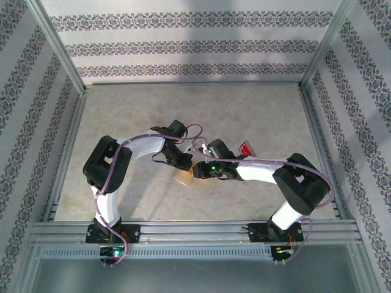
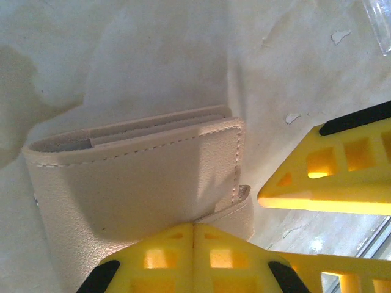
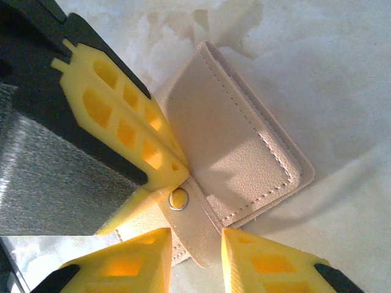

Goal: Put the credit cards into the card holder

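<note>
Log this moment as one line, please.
left gripper: shut, resting on card holder | right gripper: open, astride snap tab | card holder: folded | red card: outside holder, by right arm

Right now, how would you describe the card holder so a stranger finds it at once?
At the middle of the pale table, where the two arms meet, the shut left pincer rests on the card holder, a small folded wallet with stitched edges and a snap strap. Its tan colour sets it apart from the red card to its right.
</note>
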### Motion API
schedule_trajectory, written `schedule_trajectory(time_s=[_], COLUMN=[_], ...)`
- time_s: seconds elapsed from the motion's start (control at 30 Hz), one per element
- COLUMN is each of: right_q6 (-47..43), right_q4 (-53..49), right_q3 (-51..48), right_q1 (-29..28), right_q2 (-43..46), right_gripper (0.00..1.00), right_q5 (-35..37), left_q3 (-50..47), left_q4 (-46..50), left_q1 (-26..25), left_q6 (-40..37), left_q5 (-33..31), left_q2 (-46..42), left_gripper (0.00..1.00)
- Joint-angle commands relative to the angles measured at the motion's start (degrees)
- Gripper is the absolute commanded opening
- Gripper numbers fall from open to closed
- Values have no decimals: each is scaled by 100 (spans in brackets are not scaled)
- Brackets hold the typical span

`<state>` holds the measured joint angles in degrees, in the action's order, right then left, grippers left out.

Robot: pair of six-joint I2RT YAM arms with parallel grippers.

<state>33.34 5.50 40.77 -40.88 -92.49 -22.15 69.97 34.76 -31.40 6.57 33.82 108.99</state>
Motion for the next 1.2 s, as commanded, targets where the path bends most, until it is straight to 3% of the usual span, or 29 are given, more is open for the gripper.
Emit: schedule_trajectory(time_s=[0.0,0.63,1.17], right_q6=[107,102,53], right_q4=[46,4,-150], right_q3=[137,555,650], right_q1=[29,-271,-324], right_q2=[-128,-900,-806], right_gripper=[28,20,20], right_q5=[-21,158,264], left_q3=[-123,-60,-142], left_q4=[229,334,457], left_q1=[56,109,288], left_q6=[-137,-112,-40], left_q5=[-226,-193,-349], left_q2=[-81,-235,-704], left_gripper=[0,0,3])
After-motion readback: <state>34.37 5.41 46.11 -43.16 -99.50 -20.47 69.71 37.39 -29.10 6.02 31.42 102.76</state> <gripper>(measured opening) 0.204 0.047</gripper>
